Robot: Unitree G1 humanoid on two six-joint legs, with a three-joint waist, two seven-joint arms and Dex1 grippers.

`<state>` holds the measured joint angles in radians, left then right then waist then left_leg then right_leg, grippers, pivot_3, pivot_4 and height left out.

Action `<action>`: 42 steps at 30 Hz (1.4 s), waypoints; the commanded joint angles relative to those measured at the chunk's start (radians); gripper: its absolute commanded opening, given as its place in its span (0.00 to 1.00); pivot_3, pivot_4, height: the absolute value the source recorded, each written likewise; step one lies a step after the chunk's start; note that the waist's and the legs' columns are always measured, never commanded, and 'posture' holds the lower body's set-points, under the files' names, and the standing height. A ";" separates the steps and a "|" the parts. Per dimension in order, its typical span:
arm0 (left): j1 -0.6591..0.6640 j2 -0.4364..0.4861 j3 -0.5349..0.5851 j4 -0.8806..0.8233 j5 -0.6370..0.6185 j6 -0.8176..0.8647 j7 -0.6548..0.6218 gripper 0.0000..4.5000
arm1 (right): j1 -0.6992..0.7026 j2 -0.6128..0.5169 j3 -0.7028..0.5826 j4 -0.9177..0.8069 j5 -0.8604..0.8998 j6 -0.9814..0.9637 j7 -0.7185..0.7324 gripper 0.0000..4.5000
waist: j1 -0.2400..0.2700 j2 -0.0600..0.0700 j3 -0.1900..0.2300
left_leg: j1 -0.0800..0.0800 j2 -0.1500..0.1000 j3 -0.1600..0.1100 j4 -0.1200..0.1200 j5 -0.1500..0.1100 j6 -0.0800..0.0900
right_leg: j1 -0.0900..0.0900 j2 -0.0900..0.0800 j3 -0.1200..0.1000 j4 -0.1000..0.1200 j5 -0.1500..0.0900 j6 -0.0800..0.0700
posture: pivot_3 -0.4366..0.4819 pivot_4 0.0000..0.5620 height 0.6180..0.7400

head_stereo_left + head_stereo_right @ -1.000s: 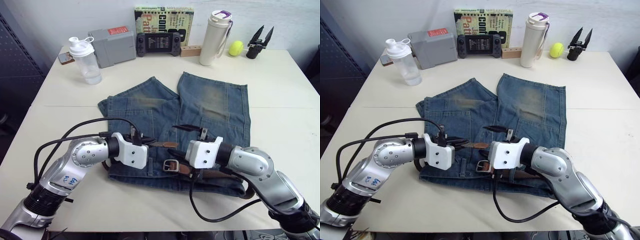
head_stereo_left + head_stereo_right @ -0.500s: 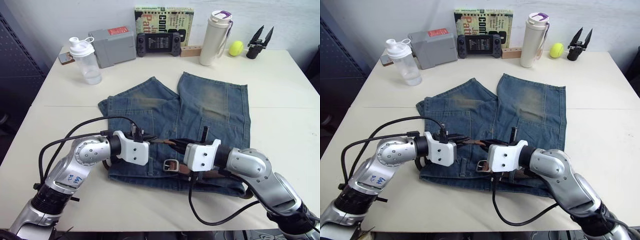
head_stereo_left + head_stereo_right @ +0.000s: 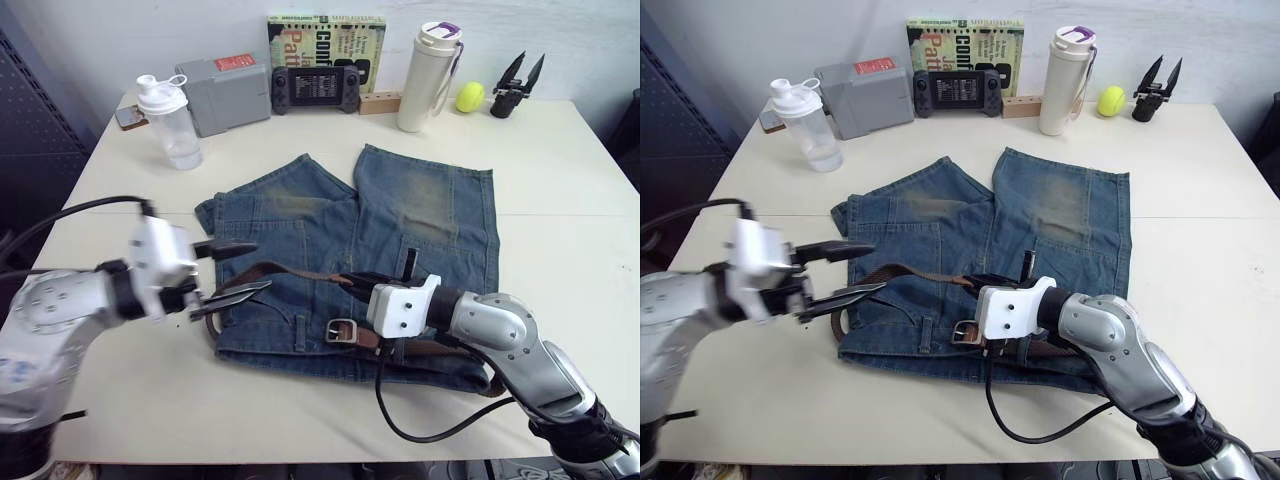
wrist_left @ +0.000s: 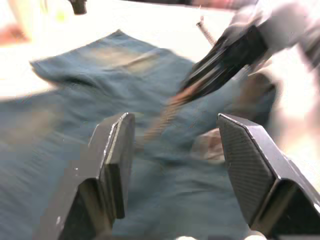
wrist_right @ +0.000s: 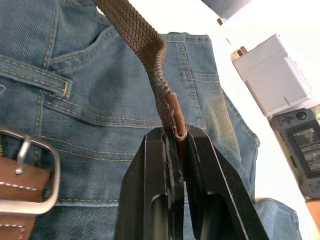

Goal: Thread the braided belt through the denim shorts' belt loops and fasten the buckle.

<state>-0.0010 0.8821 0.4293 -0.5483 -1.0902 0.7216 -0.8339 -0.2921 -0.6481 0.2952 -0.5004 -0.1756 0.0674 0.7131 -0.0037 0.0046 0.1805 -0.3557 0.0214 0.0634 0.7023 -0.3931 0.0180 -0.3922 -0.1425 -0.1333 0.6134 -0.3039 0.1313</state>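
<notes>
Brown braided belt (image 5: 135,37) tip pinched by right gripper (image 5: 175,142) — buckle (image 5: 27,172) beside; left gripper (image 3: 232,270) spread — empty.

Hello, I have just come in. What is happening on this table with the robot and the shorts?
The robot is putting a braided belt on denim shorts that lie flat on the table. Its right gripper is shut on the belt's leather tip. The left gripper hangs open above the shorts' left edge, holding nothing. The buckle lies unfastened at the waistband, near the right gripper.
</notes>
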 commanded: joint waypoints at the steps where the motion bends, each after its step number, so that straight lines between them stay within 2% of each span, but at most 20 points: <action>1: 0.124 -0.021 0.050 -0.022 -0.416 0.123 0.143 0.65 | -0.003 0.017 -0.009 0.016 -0.043 -0.093 -0.045 0.00 | 0.001 0.000 0.000 | 0.000 0.000 0.000 0.000 0.000 0.000 | 0.000 0.000 0.000 0.000 0.000 0.000 | 0.48 0.27 0.92; 2: 0.144 -0.051 -0.002 -0.027 -0.509 0.118 0.270 0.65 | -0.003 0.013 -0.006 0.035 -0.071 -0.142 -0.064 0.00 | 0.002 0.000 0.000 | 0.000 0.000 -0.001 0.000 0.000 0.000 | 0.001 0.000 0.000 0.000 0.000 0.000 | 0.48 0.27 0.92; 4: 0.149 -0.098 -0.096 -0.037 -0.619 0.093 0.486 0.65 | -0.001 0.006 -0.004 0.067 -0.116 -0.226 -0.095 0.00 | 0.006 0.000 0.000 | 0.000 -0.001 -0.004 0.001 0.000 0.000 | 0.003 -0.002 0.001 -0.001 0.000 0.000 | 0.48 0.27 0.92; 6: 0.120 -0.203 -0.229 -0.029 -0.771 -0.006 0.788 0.65 | 0.000 0.006 -0.011 0.097 -0.170 -0.318 -0.153 0.00 | 0.005 0.000 0.000 | 0.002 -0.004 -0.009 0.002 0.001 0.001 | 0.008 -0.004 0.004 -0.002 0.000 0.000 | 0.48 0.27 0.92; 7: 0.107 -0.244 -0.269 -0.029 -0.818 -0.047 0.895 0.65 | 0.000 0.009 -0.015 0.108 -0.188 -0.352 -0.174 0.00 | 0.005 0.000 0.000 | 0.003 -0.006 -0.011 0.002 0.001 0.001 | 0.010 -0.005 0.005 -0.003 0.000 0.000 | 0.48 0.27 0.92; 11: 0.070 -0.421 -0.356 -0.050 -0.880 -0.182 1.195 0.65 | 0.013 0.001 -0.028 0.143 -0.254 -0.467 -0.241 0.00 | 0.000 -0.002 -0.001 | 0.005 -0.007 -0.016 0.003 0.001 0.002 | 0.014 -0.003 0.007 -0.002 0.000 0.000 | 0.48 0.27 0.92; 14: 0.047 -0.565 -0.356 -0.061 -0.882 -0.279 1.369 0.65 | 0.026 -0.008 -0.036 0.145 -0.280 -0.527 -0.266 0.00 | 0.002 -0.002 -0.001 | 0.004 -0.008 -0.015 0.003 0.001 0.002 | 0.015 -0.002 0.003 -0.004 0.000 0.000 | 0.48 0.27 0.92; 19: 0.010 -0.630 -0.332 -0.071 -0.882 -0.293 1.434 0.65 | 0.041 -0.016 -0.029 0.157 -0.305 -0.587 -0.272 0.00 | 0.002 -0.002 -0.001 | 0.004 -0.008 -0.014 0.003 0.001 0.002 | 0.016 0.001 0.003 -0.007 0.000 0.000 | 0.48 0.27 0.92; 26: 0.026 -0.646 -0.348 -0.073 -0.882 -0.255 1.477 0.65 | 0.036 0.001 -0.045 0.168 -0.298 -0.588 -0.268 0.00 | 0.003 -0.002 -0.001 | 0.004 -0.007 -0.014 0.003 0.001 0.002 | 0.017 0.003 0.004 -0.011 0.000 0.000 | 0.48 0.27 0.92; 29: 0.027 -0.657 -0.345 -0.062 -0.882 -0.247 1.483 0.46 | 0.038 0.004 -0.047 0.163 -0.294 -0.586 -0.263 0.00 | 0.004 -0.002 -0.001 | 0.004 -0.007 -0.014 0.003 0.001 0.002 | 0.017 0.003 0.005 -0.012 0.000 0.000 | 0.48 0.27 0.92; 33: 0.015 -0.665 -0.344 -0.045 -0.882 -0.235 1.485 0.07 | 0.044 0.008 -0.047 0.156 -0.284 -0.581 -0.258 0.00 | 0.004 -0.002 -0.001 | 0.003 -0.007 -0.015 0.003 0.001 0.002 | 0.017 0.003 0.005 -0.013 0.000 0.000 | 0.48 0.27 0.92; 34: 0.012 -0.667 -0.343 -0.040 -0.882 -0.232 1.487 0.01 | 0.045 0.009 -0.047 0.154 -0.280 -0.579 -0.256 0.00 | 0.005 -0.002 -0.001 | 0.003 -0.007 -0.015 0.003 0.001 0.002 | 0.017 0.003 0.005 -0.013 0.000 0.000 | 0.48 0.27 0.92; 42: -0.035 -0.675 -0.334 0.004 -0.882 -0.210 1.493 0.01 | 0.056 0.018 -0.052 0.130 -0.261 -0.556 -0.243 0.00 | 0.006 -0.002 -0.001 | 0.003 -0.007 -0.015 0.003 0.001 0.002 | 0.018 0.004 0.005 -0.013 0.000 0.000 | 0.48 0.27 0.92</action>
<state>-0.0214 0.2150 0.0914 -0.5328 -1.9604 0.5033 0.6620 -0.2434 -0.6407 0.2596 -0.3123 -0.4666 -0.4798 0.4680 0.0020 0.0029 0.1791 -0.3526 0.0143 0.0487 0.7053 -0.3920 0.0201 -0.3747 -0.1380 -0.1284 0.6002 -0.3039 0.1314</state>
